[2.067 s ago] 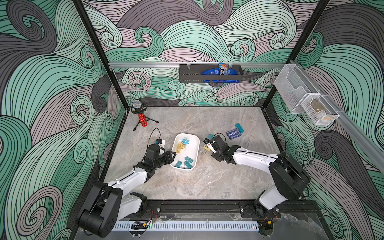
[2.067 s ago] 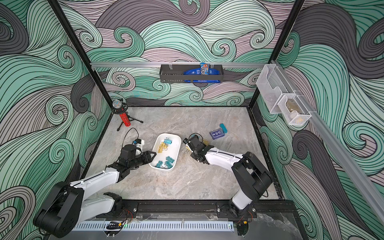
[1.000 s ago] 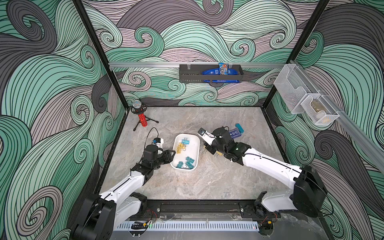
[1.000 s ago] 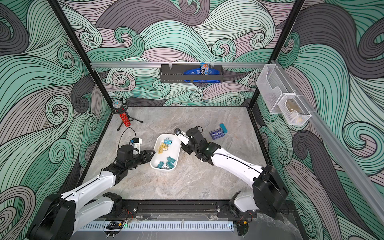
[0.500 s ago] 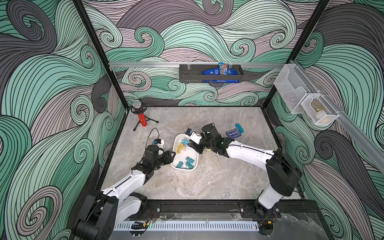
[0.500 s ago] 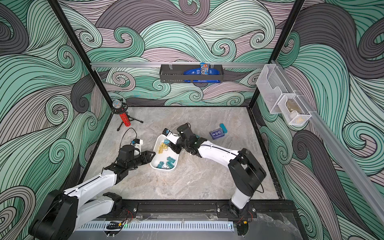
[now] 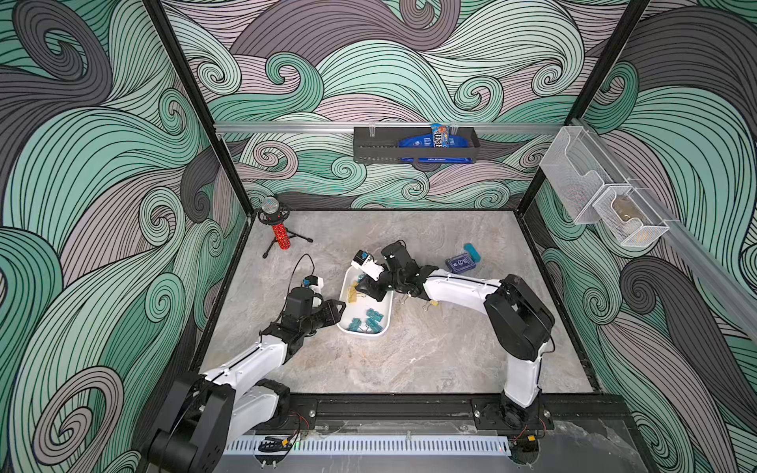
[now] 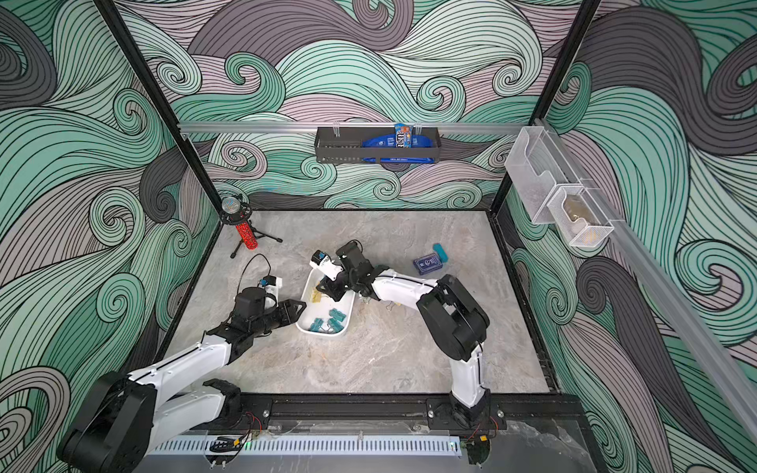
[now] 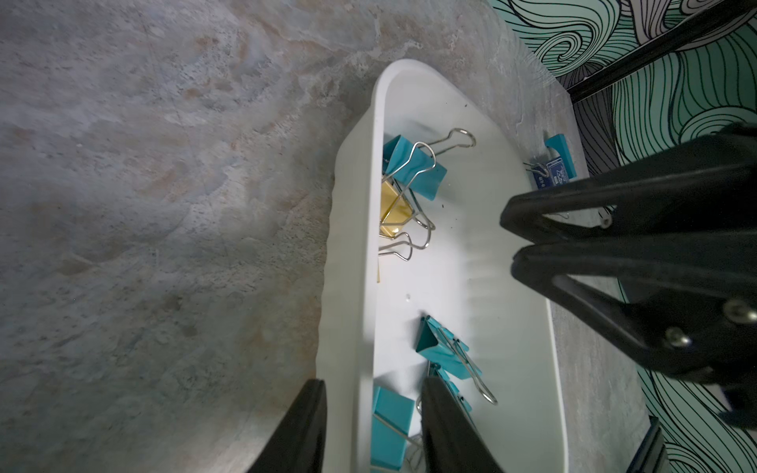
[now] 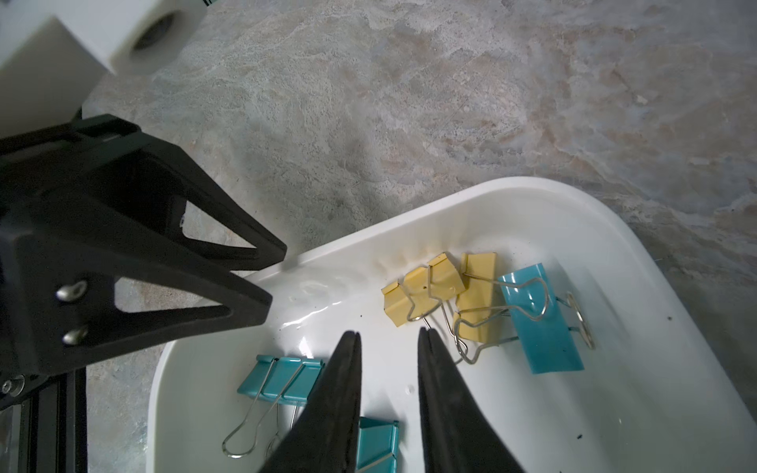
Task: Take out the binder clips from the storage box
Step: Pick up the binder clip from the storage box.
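Observation:
The white storage box (image 7: 387,317) (image 8: 303,325) lies mid-table with teal and pale yellow binder clips in it. Yellow clips (image 10: 434,282) and a teal clip (image 10: 540,323) lie together at one end, and more teal clips (image 7: 368,319) (image 9: 442,348) at the other. My right gripper (image 10: 389,332) (image 7: 364,290) hangs over the box floor, open, its fingers narrowly apart with nothing gripped. My left gripper (image 9: 370,381) (image 7: 338,306) straddles the box's side wall (image 9: 348,327), one finger outside and one inside, with a gap showing. A clip (image 7: 432,303) lies on the table beside the box.
A dark blue card box (image 7: 462,262) and a teal block (image 7: 472,252) lie at the back right. A red microphone on a tripod (image 7: 280,237) stands at the back left. A black rack (image 7: 415,149) hangs on the back wall, and mesh baskets (image 7: 594,192) on the right wall.
My right gripper has swung left from the table beside the box to over the box, and its fingers have moved apart. The left gripper stays at the box's wall.

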### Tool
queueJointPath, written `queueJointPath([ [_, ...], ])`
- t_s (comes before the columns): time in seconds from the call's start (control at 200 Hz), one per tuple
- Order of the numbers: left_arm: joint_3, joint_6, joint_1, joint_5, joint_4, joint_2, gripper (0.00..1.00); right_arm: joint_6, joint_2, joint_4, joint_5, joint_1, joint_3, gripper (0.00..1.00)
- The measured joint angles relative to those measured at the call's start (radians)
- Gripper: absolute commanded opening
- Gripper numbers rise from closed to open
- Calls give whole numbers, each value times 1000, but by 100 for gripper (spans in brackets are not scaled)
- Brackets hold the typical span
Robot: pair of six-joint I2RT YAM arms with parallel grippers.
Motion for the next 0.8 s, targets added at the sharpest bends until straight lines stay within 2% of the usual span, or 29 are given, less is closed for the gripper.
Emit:
queueJointPath([
  [0.3, -13, 0, 0, 0, 2, 0, 41, 58, 75, -3, -17, 0, 45, 30],
  [0.8, -13, -11, -2, 0, 13, 0, 41, 79, 89, -18, 27, 0, 60, 30],
])
